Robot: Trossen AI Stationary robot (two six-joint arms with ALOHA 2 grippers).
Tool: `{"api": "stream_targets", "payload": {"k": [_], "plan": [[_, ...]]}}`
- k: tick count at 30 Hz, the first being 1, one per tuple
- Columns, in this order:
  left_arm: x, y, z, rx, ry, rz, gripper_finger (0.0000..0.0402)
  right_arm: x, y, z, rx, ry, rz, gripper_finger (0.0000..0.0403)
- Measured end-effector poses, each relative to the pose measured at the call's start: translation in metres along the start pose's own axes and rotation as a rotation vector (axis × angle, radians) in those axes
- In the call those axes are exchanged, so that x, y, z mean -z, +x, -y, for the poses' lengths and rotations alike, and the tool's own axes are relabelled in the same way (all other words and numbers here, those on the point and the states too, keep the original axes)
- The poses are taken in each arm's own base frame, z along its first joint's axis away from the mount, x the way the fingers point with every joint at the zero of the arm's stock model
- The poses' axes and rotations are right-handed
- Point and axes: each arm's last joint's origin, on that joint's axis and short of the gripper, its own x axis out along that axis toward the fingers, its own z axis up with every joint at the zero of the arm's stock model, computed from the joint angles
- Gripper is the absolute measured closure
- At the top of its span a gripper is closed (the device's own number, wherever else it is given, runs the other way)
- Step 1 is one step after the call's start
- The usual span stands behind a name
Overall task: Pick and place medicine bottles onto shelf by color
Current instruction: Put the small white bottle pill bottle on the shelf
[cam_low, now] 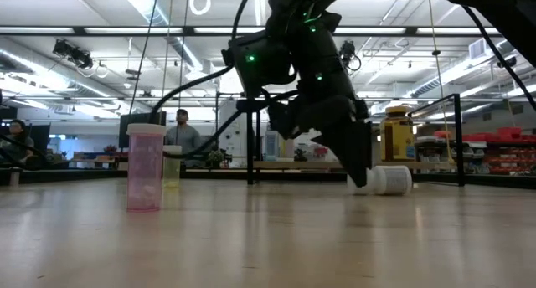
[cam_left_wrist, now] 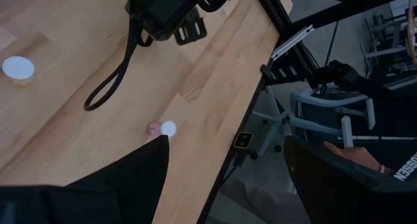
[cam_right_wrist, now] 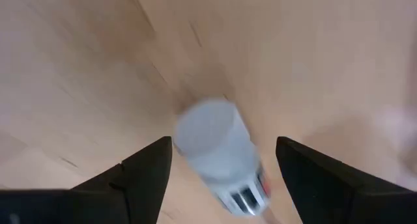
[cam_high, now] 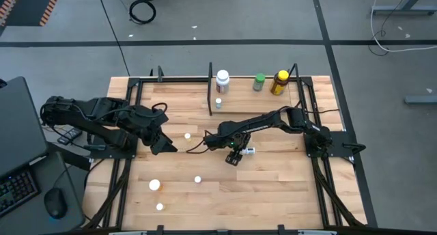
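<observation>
Fingers of the right gripper (cam_right_wrist: 221,178) stand apart, one dark tip on each side of a small white bottle (cam_right_wrist: 218,155) that lies on its side on the tabletop (cam_right_wrist: 78,68); neither tip can be seen touching it, so nothing is gripped. In the right wrist view the bottle sits between the tips, its long axis running away from the camera and slightly askew to the finger line, with its blank end toward the upper part of the frame and a dark-and-red label toward the bottom. In the high view this gripper (cam_high: 234,155) is at frame centre, the fallen bottle (cam_high: 248,151) just to its right. The low view agrees: the bottle (cam_low: 388,180) lies flat at centre right, touching or just beside the lowered finger. Judgement: the coming closure depends on the fingers straddling the bottle's round body across its axis, since a squeeze off-centre could roll it. The left gripper (cam_high: 164,145), also open and empty, waits at centre left, farther from this bottle. The shelf (cam_high: 252,95) at upper centre already carries a white, a green and a yellow bottle.
</observation>
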Motion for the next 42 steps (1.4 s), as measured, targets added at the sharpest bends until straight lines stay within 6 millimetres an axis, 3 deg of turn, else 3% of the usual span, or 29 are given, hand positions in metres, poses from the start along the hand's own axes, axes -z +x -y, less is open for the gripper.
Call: {"api": "stream_targets", "payload": {"k": [19,27,36,42], "plan": [[-0.001,0.000,0.000,-0.015,-0.026,0.025,0.0095,-0.001,-0.004,0.000,-0.011,-0.178,0.042,0.0139],[-0.001,0.000,-0.001,-0.027,-0.048,0.044,0.0095,-0.003,-0.004,0.004,-0.011,-0.238,0.036,0.0194],[-0.002,0.000,-0.001,-0.038,-0.073,0.065,0.0095,-0.002,-0.005,0.019,-0.015,-0.282,-0.057,0.0288],[-0.002,0.000,-0.001,-0.042,-0.074,0.069,0.0095,-0.011,-0.031,0.023,-0.128,-0.240,0.032,0.0330]]}}
